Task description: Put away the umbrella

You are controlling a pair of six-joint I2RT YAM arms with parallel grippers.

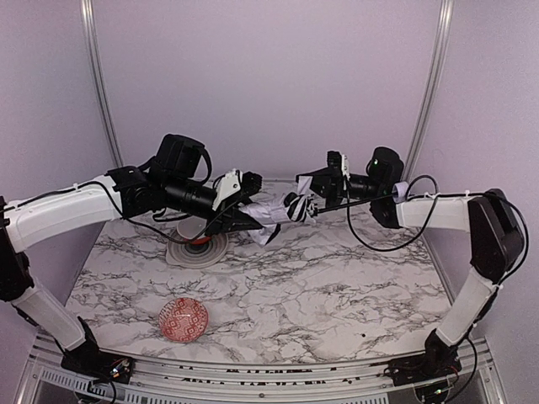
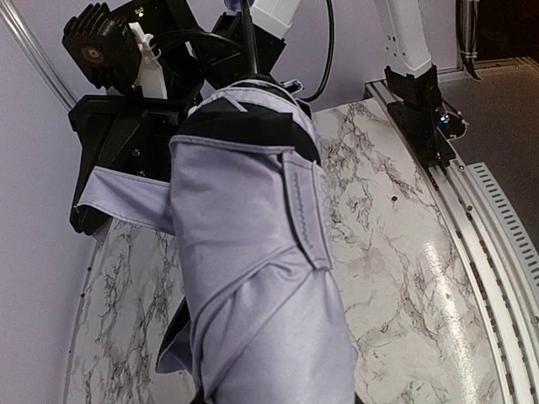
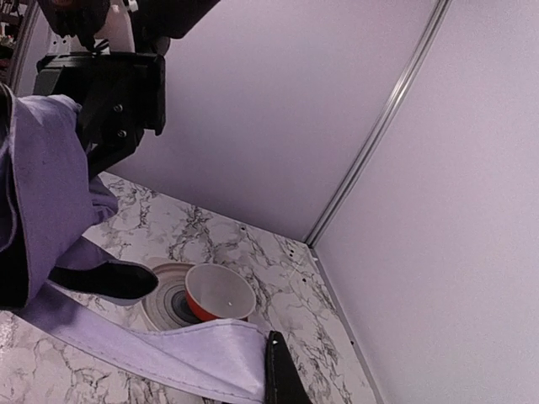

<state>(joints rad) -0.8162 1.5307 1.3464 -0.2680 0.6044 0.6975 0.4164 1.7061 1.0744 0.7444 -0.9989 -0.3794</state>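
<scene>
The umbrella (image 1: 271, 210) hangs folded in mid-air over the back of the table, between the two arms. Its pale lavender fabric (image 2: 253, 278) fills the left wrist view and hides my left jaws. My left gripper (image 1: 249, 210) is shut on the bundled canopy. A lavender strap (image 3: 168, 353) runs from the bundle (image 3: 42, 194) to my right gripper (image 1: 305, 204). That gripper is shut on the strap's end, beside its black finger (image 3: 282, 379). In the left wrist view the strap (image 2: 118, 198) leads left to the right gripper's black body (image 2: 126, 126).
A red patterned bowl (image 1: 184, 320) sits at the front left of the marble table (image 1: 337, 286). An orange bowl (image 3: 221, 293) stands on a grey ringed plate (image 1: 181, 252) below the left arm. Lavender walls close the back and both sides.
</scene>
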